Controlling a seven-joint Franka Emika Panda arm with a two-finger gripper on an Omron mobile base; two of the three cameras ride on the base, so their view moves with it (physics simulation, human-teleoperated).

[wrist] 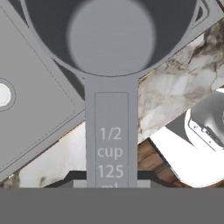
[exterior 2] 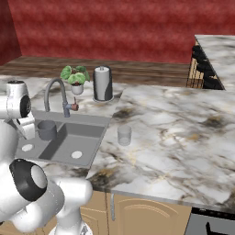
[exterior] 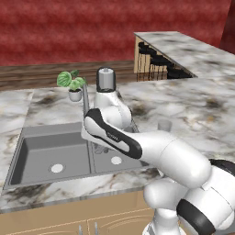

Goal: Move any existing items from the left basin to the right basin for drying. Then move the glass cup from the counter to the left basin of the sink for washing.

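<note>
Holding grey cup by its handle in jaws | above sink | marble counter, red wall

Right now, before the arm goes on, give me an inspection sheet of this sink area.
Surface: marble counter with a grey double sink.
Job's things: grey cup held by its handle over the sink; glass cup upright on the counter, right of the sink.
Clutter: potted plant, steel canister and tap behind the sink.
Grippers: tool shut on the grey cup's handle.
Cables: nothing seen.
Surroundings: red wall, wooden cabinets.
</note>
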